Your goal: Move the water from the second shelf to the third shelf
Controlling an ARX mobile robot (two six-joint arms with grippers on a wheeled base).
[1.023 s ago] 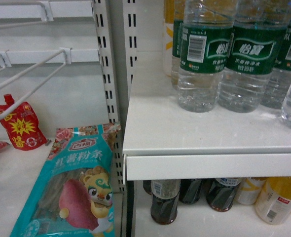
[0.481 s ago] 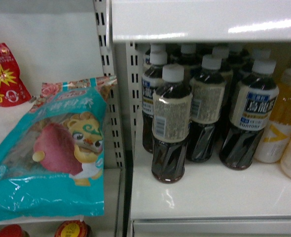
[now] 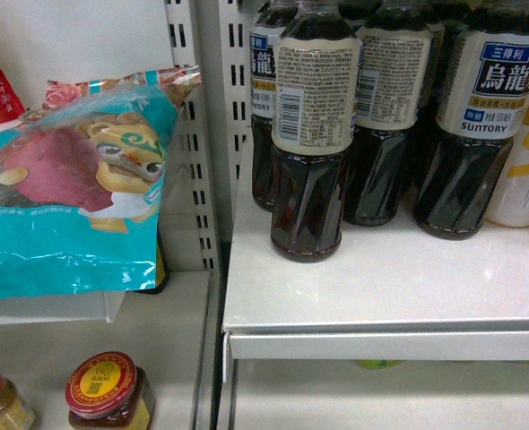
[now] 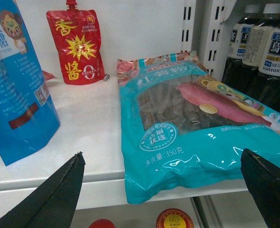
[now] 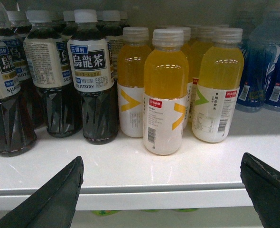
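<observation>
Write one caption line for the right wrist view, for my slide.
Open right gripper faces a shelf of dark Suntory tea bottles, yellow drink bottles and blue bottles.

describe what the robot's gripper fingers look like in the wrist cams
Only fingertips show, and no arm, cable or marking appears in these views. The left gripper has two matte black fingers tapering to pointed, wedge-like tips with slightly worn pale edges. The right gripper has matching black fingers, with tips that look a little more rounded. The head view shows no part of either arm.
</observation>
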